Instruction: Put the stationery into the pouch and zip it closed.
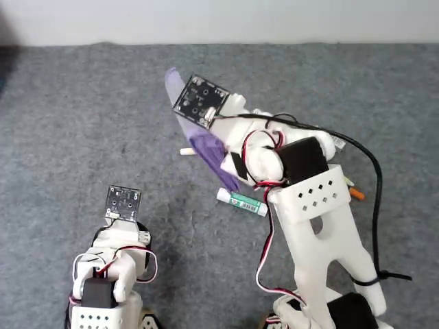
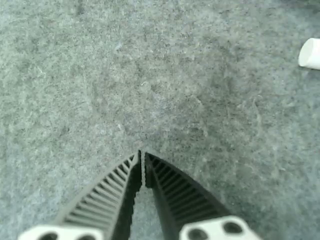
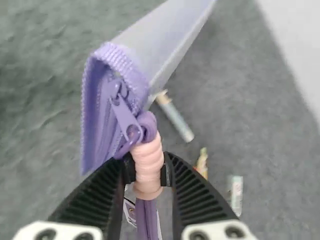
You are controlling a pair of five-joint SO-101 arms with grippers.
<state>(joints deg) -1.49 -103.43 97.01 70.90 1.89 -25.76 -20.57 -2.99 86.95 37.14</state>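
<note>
A purple translucent pouch (image 3: 150, 60) hangs tilted above the grey felt, held by the pink pull (image 3: 146, 165) on its zipper slider. My right gripper (image 3: 146, 161) is shut on that pull. From above, the pouch (image 1: 206, 147) slants out from under the right arm. A white glue stick with a green label (image 1: 241, 201) lies beside the pouch's lower end. A thin pen-like stick (image 3: 175, 117) and a small yellowish item (image 3: 202, 162) rest on the felt beyond the pouch. My left gripper (image 2: 142, 156) is shut on nothing, low over bare felt at the front left.
A small white cylinder end (image 2: 311, 52) lies off to one side of the left gripper, likely the glue stick (image 1: 186, 151) by the pouch. An orange-tipped item (image 1: 357, 194) pokes out beside the right arm. A black cable (image 1: 374, 205) runs along that arm. Grey felt (image 1: 82, 123) covers the table.
</note>
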